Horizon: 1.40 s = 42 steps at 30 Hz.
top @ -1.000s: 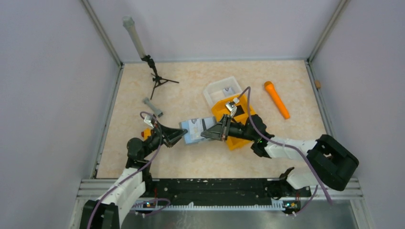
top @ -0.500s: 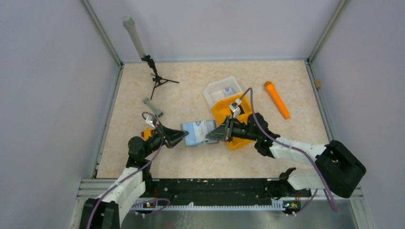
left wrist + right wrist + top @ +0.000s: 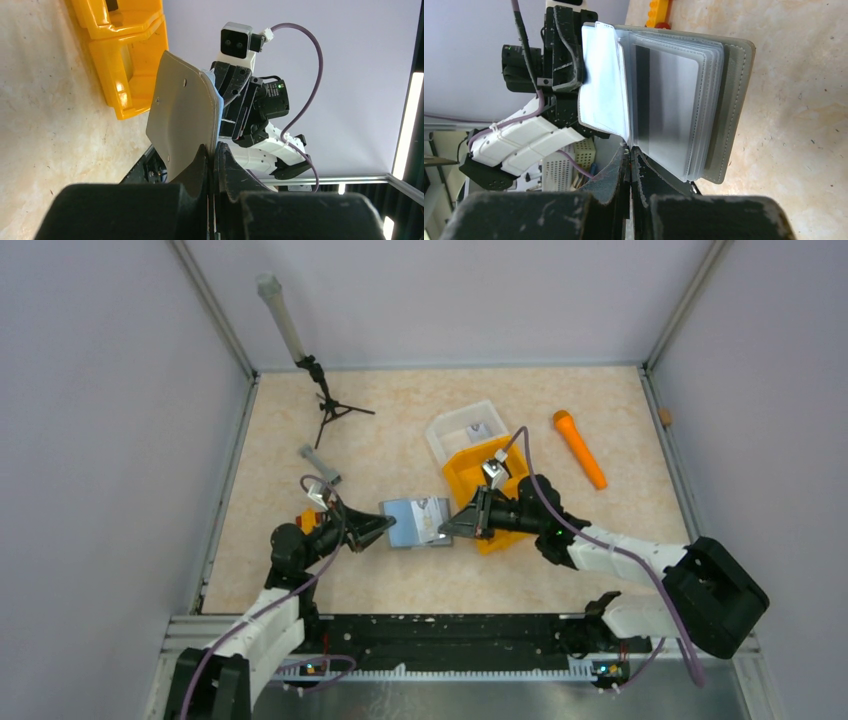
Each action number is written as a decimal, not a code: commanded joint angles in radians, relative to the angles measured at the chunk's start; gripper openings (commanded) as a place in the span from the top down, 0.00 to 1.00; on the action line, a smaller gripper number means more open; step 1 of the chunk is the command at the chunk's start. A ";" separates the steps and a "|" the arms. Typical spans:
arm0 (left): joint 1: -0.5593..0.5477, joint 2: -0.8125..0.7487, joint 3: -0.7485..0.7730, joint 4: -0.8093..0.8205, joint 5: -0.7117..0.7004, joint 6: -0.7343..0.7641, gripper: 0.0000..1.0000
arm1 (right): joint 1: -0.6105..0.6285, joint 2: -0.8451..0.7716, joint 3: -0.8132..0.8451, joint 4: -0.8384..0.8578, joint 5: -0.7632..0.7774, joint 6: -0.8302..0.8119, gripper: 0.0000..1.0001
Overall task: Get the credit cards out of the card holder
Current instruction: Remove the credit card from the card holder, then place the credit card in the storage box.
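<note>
The grey card holder (image 3: 415, 522) hangs open between my two grippers, well above the table in the top view. My left gripper (image 3: 383, 529) is shut on the edge of its grey outer cover (image 3: 182, 112), fingertips (image 3: 201, 159) pinching it. My right gripper (image 3: 630, 150) is shut on the lower edge of an inner leaf, between a pale blue leaf (image 3: 601, 85) and the stack of clear sleeves. A light grey credit card (image 3: 674, 110) with a dark stripe sits inside the front sleeve. Other cards are hidden in the stack.
An orange two-compartment bin (image 3: 480, 485) stands just behind my right gripper, with a clear tray (image 3: 462, 428) beyond it. An orange stick-shaped tool (image 3: 580, 448) lies at the back right. A small tripod (image 3: 328, 405) and a grey bar (image 3: 318, 464) are at the back left.
The open card holder has sunk slightly toward the near edge and lies flatter. My right gripper shifted right and nearer with it. Both grips stay as they were.
</note>
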 commanded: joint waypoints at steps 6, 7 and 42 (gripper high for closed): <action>0.004 0.063 -0.023 0.127 0.051 0.027 0.62 | -0.012 0.038 0.031 0.145 -0.055 0.030 1.00; 0.005 0.072 -0.008 0.127 0.063 0.032 0.54 | -0.012 0.046 0.030 0.174 -0.063 0.045 1.00; 0.004 0.034 0.505 -0.988 -0.241 0.809 0.02 | -0.121 -0.041 0.568 -0.904 0.323 -0.752 1.00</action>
